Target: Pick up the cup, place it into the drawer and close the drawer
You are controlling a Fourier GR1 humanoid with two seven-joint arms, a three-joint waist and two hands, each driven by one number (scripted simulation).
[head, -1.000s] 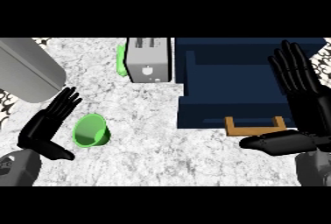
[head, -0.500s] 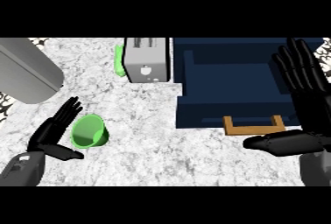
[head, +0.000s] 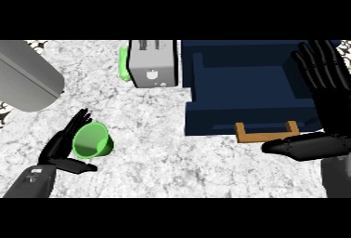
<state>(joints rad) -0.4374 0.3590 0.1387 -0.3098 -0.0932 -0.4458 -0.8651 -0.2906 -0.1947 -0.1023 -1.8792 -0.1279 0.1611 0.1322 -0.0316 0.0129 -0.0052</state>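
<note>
Left hand [head: 63, 148] has dropped closer to the green cup [head: 93, 140], fingers straight beside its rim, maybe touching; cup stands upright on the counter [head: 171, 153]; right hand [head: 328, 93] rests open over the open drawer [head: 237, 83].

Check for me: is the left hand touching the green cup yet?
Cannot tell. In the head view the left hand overlaps the green cup's left rim, fingers straight, but neither contact nor a gap shows plainly.

Grey forearms [head: 27, 181], black hands with jointed fingers [head: 68, 132].
</note>
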